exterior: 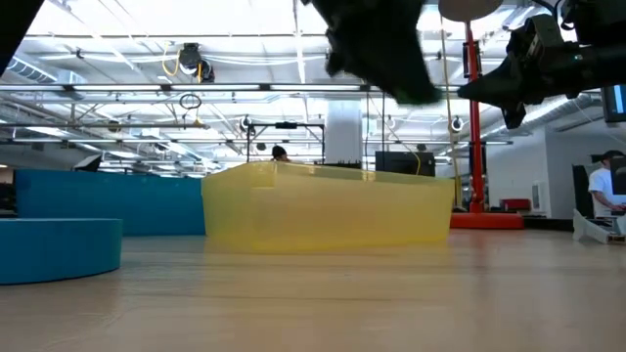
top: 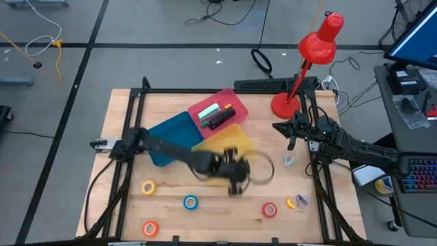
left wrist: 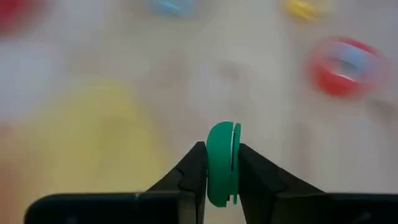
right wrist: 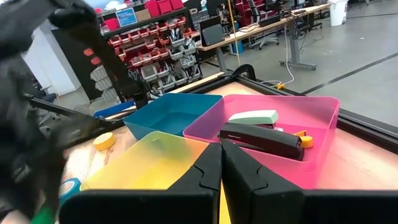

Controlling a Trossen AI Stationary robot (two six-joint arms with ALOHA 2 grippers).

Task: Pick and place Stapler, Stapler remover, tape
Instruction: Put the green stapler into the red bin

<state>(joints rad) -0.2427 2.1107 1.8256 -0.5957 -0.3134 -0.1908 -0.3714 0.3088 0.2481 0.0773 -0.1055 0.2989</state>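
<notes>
My left gripper (top: 235, 176) hangs above the table by the near edge of the yellow bin (top: 225, 147), shut on a small green round disc-like thing (left wrist: 221, 163). On the table near the front lie the yellow tape roll (top: 148, 186), the blue one (top: 190, 202), the orange one (top: 150, 228) and the red one (top: 270, 210). A black stapler (top: 220, 121) lies in the pink bin (top: 235, 102). My right gripper (right wrist: 221, 146) waits shut at the far right, holding nothing. My left gripper pinches the green thing by its two flat faces (left wrist: 214, 155), one finger on each side, so that it stands on edge between the fingertips (left wrist: 193, 165). The fingers slant down from above. The green thing is lifted clear of the table.
A blue bin (top: 171, 133) stands left of the yellow and pink bins. A red desk lamp (top: 300, 82) stands at the far right, by my right arm. Three small things (top: 297, 201) (top: 289, 161) lie on the right. Bare wood lies between the rolls.
</notes>
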